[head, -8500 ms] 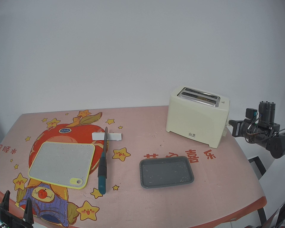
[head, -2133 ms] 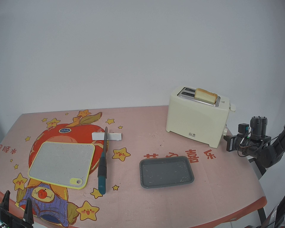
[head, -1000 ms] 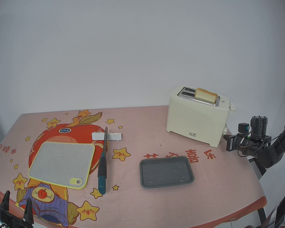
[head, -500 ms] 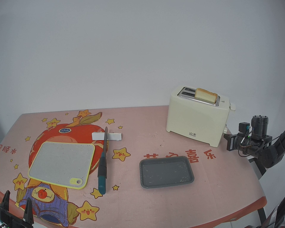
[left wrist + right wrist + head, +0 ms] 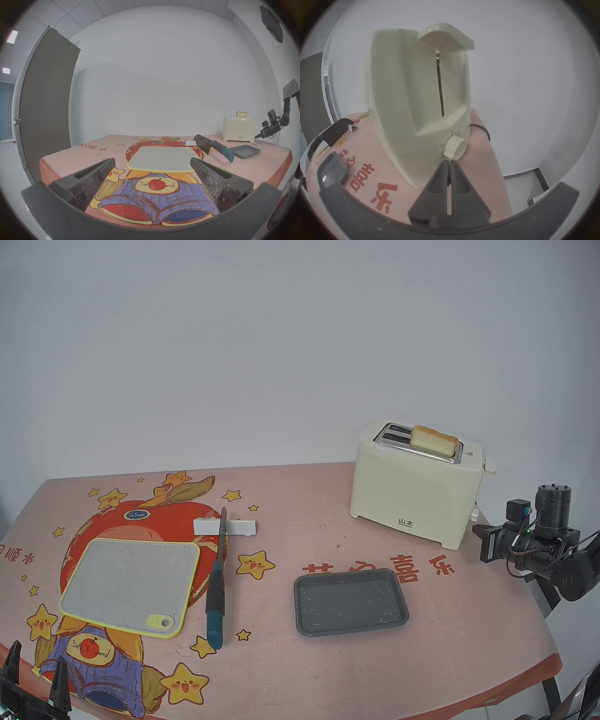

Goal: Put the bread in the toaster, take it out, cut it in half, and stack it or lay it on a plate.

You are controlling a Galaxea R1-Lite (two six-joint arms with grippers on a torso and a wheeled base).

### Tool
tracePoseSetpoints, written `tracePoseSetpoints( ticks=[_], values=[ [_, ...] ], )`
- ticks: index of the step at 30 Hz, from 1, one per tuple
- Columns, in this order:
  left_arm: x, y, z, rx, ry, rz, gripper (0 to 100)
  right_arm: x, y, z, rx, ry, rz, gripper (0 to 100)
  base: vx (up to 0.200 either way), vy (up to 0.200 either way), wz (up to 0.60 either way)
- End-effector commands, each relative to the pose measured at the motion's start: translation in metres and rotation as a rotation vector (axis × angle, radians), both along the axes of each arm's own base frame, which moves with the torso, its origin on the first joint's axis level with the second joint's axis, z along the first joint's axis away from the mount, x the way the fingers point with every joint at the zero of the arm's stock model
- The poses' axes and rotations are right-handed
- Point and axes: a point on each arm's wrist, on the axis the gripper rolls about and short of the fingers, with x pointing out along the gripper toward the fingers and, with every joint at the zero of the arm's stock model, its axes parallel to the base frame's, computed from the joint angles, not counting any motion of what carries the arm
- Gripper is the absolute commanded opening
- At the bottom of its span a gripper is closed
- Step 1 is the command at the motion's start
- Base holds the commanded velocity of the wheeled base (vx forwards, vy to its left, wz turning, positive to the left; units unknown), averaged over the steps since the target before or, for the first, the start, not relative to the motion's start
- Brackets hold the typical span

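in the lower left corner of the head view the left gripper (image 5: 34, 677) is resting low at the table's near edge, its two black fingers spread apart and holding nothing. right of it the grey cutting board with a yellow-green rim (image 5: 128, 585) and the long knife with a black and teal handle (image 5: 215, 596) are lying untouched, and at lower centre the dark grey rectangular plate (image 5: 350, 629) is sitting flat. at centre right the cream two-slot toaster (image 5: 412, 496) is now showing the golden slice of bread (image 5: 433, 440) standing out of one of its slots, where some seconds back the slice was sunk inside; the side lever (image 5: 489, 465) is sitting at the top. so toasting looks finished, and lifting the slice out seems next. at the right edge the right gripper (image 5: 478, 531), pincer pressed closed on nothing, is drifting away from the toaster's side, forearm roughly level, tips pointing at the round cream dial (image 5: 454, 148).
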Motion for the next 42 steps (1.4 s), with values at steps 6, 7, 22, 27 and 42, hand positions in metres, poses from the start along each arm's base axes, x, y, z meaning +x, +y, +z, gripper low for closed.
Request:
tracePoseSetpoints(
  ticks=[6, 7, 22, 27, 42],
  values=[
    [0.001, 0.000, -0.005, 0.000, 0.010, 0.000, 100, -0.026, -0.003, 0.055, 0.025, -0.200, 0.003, 0, 0.000, 0.000, 0.00],
    [0.001, 0.000, -0.005, 0.000, 0.010, 0.000, 100, -0.028, -0.003, 0.061, 0.028, -0.221, 0.001, 0, 0.000, 0.000, 0.00],
    [0.001, 0.000, -0.005, 0.000, 0.010, 0.000, 100, -0.010, -0.003, 0.098, 0.168, -0.348, -0.024, 0, 0.000, 0.000, 0.00],
    [0.001, 0.000, -0.005, 0.000, 0.010, 0.000, 100, 0.001, -0.002, 0.084, 0.157, -0.301, -0.034, 0, 0.000, 0.000, 0.00],
    [0.001, 0.000, -0.005, 0.000, 0.010, 0.000, 100, 0.033, -0.002, 0.056, 0.146, -0.374, -0.079, 0, 0.000, 0.000, 0.00]
  ],
)
